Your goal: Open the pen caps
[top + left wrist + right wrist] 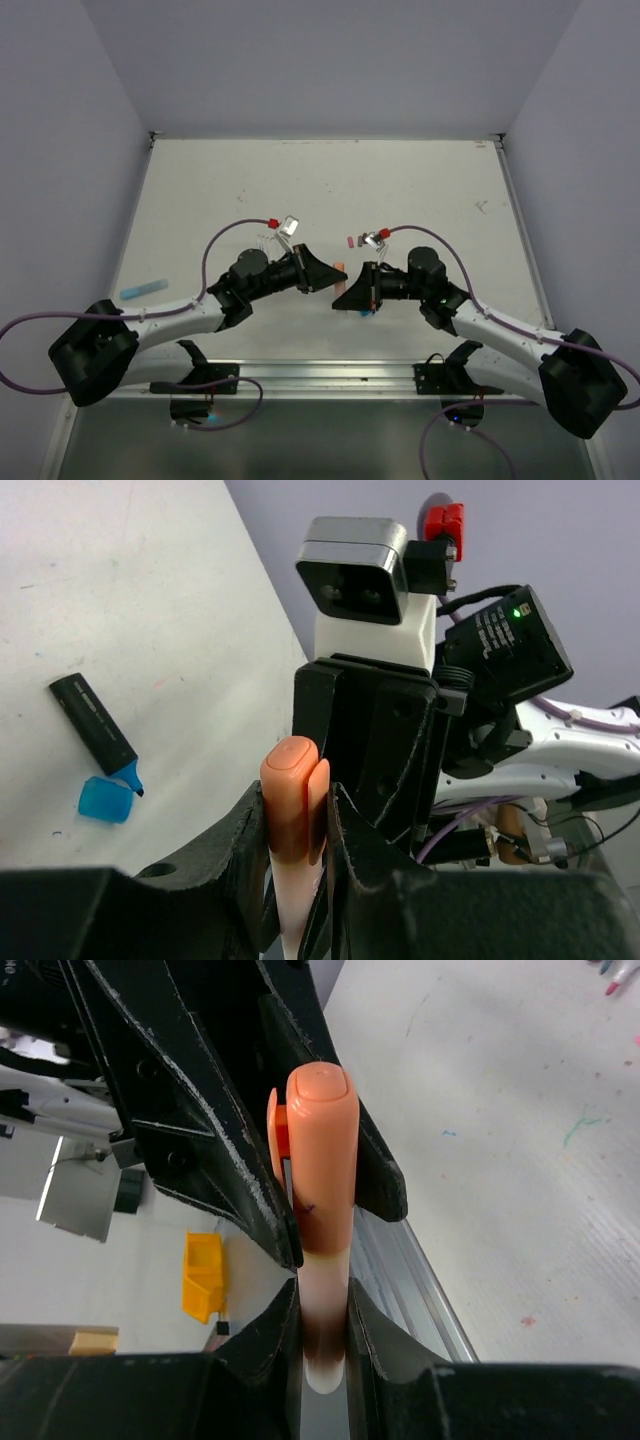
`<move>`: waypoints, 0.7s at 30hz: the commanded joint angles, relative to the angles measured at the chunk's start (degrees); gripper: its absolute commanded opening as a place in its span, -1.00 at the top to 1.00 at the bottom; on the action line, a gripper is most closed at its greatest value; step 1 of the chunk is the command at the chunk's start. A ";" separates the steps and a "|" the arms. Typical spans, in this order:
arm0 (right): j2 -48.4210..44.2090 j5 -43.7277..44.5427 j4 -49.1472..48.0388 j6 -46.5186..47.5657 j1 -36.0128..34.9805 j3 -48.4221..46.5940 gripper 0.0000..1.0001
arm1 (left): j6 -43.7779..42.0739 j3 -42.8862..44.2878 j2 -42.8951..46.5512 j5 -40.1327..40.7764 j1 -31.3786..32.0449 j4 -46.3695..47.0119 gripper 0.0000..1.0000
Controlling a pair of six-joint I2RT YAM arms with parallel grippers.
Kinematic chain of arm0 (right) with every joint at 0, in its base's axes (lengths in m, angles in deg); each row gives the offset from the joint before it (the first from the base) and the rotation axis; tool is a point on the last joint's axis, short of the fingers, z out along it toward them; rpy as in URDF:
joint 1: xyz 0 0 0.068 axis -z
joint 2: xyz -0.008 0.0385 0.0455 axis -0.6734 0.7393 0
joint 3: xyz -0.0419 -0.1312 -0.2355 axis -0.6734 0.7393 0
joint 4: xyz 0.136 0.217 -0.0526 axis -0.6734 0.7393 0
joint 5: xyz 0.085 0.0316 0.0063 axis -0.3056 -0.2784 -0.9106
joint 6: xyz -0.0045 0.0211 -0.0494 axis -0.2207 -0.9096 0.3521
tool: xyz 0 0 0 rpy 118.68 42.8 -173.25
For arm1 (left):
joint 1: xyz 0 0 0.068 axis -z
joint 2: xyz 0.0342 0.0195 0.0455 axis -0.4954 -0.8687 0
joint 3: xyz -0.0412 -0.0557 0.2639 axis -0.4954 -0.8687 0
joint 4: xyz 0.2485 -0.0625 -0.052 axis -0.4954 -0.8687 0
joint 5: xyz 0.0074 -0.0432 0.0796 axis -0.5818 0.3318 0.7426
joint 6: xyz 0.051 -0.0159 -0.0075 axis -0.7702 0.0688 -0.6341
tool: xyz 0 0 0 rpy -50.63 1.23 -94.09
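Slip risk: from above, left gripper (330, 278) and right gripper (351, 290) meet on one marker (340, 270). Left wrist: we pinch the orange cap (290, 795) at the jaw tips. Right wrist: jaws clamped on pale barrel (325, 1365), cap past their tips; skewed pull jams it.

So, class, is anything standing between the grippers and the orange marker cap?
Nothing visible does. The left gripper and right gripper both clamp the orange marker directly, its orange cap in plain view.

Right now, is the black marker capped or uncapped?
Uncapped: the black marker shows its bare blue tip, and the blue cap lies loose beside it.
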 commanded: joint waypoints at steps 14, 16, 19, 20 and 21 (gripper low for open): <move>-15.77 5.20 17.20 1.45 -0.85 10.61 1.00 | 1.19 8.06 -1.39 9.39 -8.08 -4.88 1.00; -15.87 4.06 16.86 0.50 -0.94 10.95 1.00 | 3.91 5.33 -2.35 7.98 -9.22 1.36 1.00; -15.52 2.22 11.25 -2.82 -0.94 13.14 1.00 | 7.69 3.22 -5.24 7.63 -10.02 10.84 1.00; -14.56 1.86 9.40 -3.63 -0.94 14.19 1.00 | 9.10 2.52 -6.47 7.28 -10.02 14.78 1.00; -14.11 1.51 5.82 -4.68 -0.94 14.73 1.00 | 11.81 1.29 -8.05 6.06 -10.02 23.61 1.00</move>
